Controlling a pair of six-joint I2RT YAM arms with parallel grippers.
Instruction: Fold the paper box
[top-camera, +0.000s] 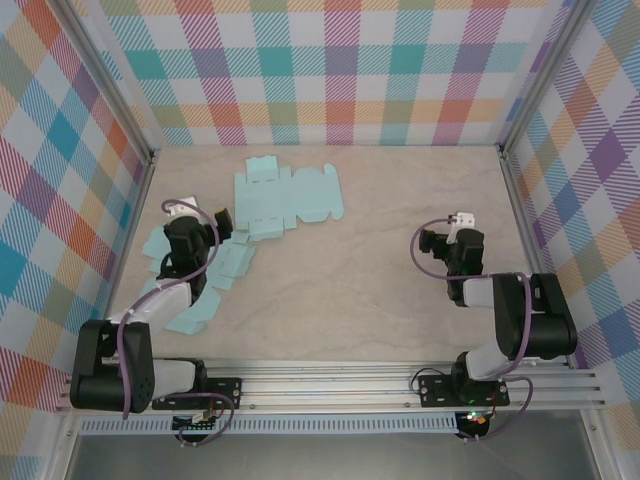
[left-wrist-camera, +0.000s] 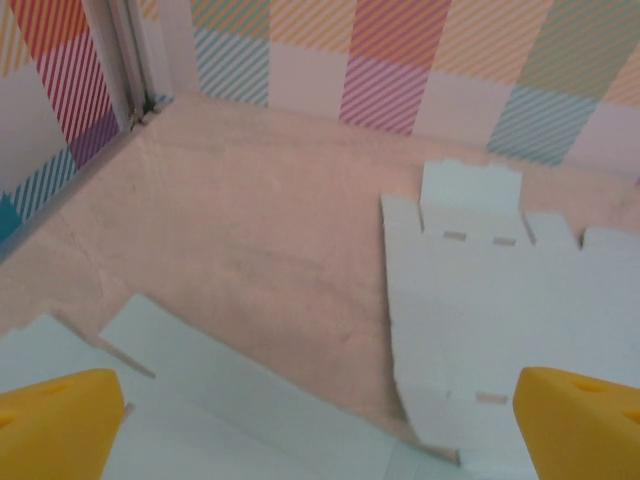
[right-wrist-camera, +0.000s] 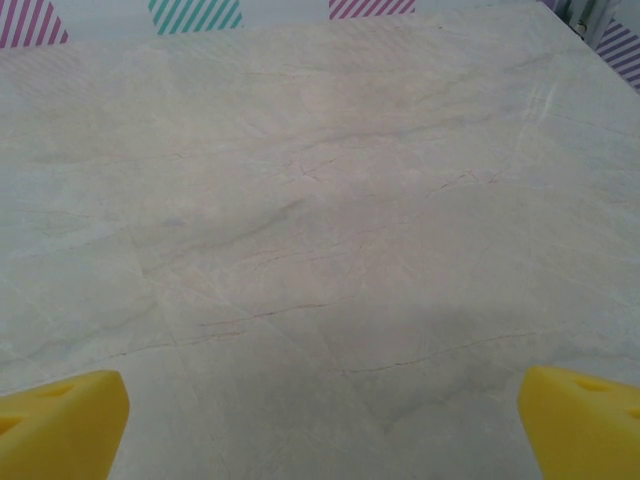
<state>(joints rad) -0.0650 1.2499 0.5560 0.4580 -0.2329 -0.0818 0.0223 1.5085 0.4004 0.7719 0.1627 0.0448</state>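
My left gripper (left-wrist-camera: 320, 425) gapes wide, holding nothing, above the flat paper box sheets (top-camera: 285, 200) lying on the far left of the table (top-camera: 360, 290). My right gripper (right-wrist-camera: 320, 420) gapes empty too, over the table's right side.

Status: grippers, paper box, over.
Left gripper open, empty, above flat light-blue paper box cutouts. Right gripper open, empty, over beige stone-pattern table. Nothing folded, nothing obstructing.
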